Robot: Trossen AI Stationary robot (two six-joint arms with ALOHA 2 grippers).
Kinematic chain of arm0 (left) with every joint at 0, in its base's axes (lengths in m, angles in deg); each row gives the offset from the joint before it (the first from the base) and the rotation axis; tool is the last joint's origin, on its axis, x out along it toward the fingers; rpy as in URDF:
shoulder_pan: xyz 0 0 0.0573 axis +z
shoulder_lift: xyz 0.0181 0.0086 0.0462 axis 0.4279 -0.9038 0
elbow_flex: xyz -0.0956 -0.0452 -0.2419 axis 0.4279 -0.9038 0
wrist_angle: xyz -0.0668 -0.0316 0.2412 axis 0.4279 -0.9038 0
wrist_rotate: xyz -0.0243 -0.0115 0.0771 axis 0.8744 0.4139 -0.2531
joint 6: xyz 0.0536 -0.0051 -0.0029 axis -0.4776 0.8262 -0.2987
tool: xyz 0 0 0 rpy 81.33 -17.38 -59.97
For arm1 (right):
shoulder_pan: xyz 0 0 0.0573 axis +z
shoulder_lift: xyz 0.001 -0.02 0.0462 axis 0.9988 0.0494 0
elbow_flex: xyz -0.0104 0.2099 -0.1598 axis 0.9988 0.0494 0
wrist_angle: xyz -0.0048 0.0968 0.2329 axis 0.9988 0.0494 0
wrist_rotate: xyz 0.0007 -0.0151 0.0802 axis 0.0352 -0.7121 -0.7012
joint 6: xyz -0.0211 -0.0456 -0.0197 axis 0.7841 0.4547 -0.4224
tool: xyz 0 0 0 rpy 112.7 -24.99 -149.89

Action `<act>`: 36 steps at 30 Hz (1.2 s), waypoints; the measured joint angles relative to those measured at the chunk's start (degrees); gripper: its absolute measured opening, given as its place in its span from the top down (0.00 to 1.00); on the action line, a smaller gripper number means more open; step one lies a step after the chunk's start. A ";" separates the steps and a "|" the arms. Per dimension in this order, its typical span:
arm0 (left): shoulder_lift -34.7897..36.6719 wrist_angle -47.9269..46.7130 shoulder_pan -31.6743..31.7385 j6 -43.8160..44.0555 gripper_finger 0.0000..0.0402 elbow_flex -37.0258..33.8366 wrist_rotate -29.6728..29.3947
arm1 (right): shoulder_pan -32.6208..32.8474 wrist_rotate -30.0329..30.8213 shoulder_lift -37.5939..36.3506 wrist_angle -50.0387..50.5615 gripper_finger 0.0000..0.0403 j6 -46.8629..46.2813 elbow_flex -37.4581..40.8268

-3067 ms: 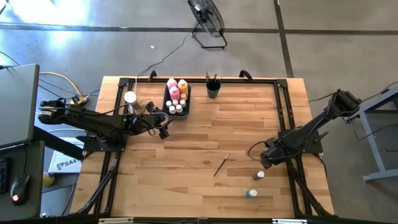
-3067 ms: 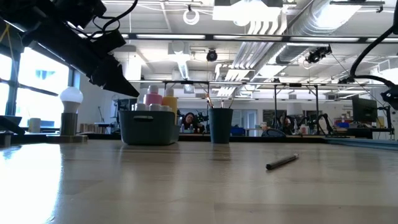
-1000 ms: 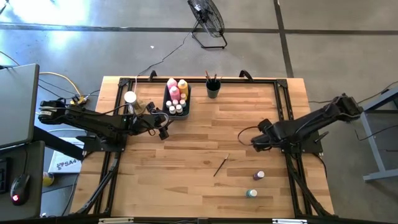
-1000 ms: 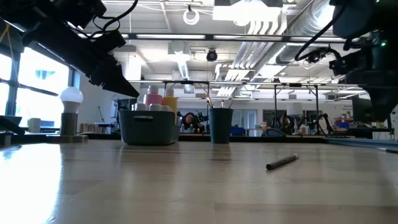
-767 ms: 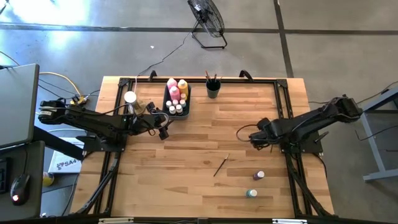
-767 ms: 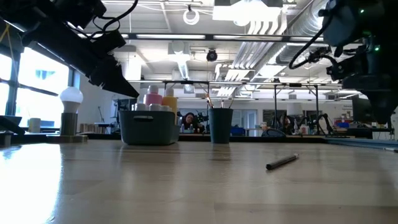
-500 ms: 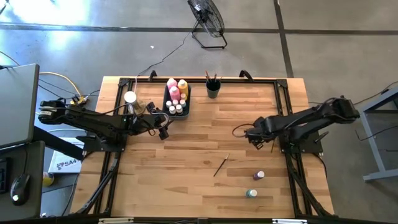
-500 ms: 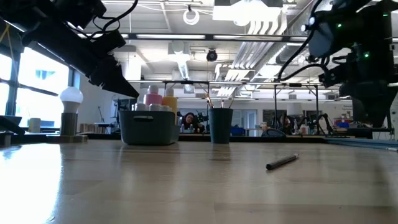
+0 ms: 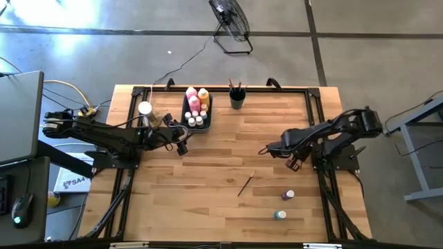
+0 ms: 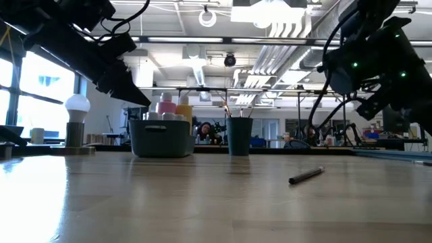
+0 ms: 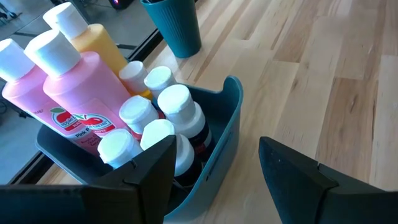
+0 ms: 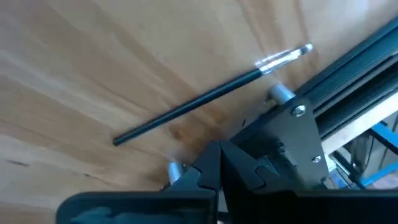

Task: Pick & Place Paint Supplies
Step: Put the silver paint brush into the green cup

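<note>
R gripper jaws shut, above paintbrush: open, align w/ handle. L gripper jaws open by bin.

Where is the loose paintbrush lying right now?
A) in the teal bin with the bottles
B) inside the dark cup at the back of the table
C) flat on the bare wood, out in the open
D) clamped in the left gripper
C: the paintbrush lies flat on the wooden table, apart from the cup and the teal bin, and no gripper touches it.
</note>
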 joint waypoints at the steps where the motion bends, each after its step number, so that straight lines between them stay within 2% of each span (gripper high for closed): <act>1: 0.00 -0.14 0.00 0.00 0.44 0.00 0.00 | 0.00 -0.40 0.66 -0.08 1.00 0.53 0.01; 16: 0.00 -0.27 0.00 0.00 0.44 0.00 0.00 | 0.02 2.32 3.86 -4.81 1.00 6.52 -0.03; 31: 0.00 -0.40 0.00 0.18 0.44 0.00 0.00 | 0.02 -0.36 3.86 -4.63 1.00 7.50 -0.05; 36: 0.00 -0.40 0.00 0.18 0.44 0.00 0.00 | 0.02 -3.94 3.86 -8.68 1.00 2.86 -0.05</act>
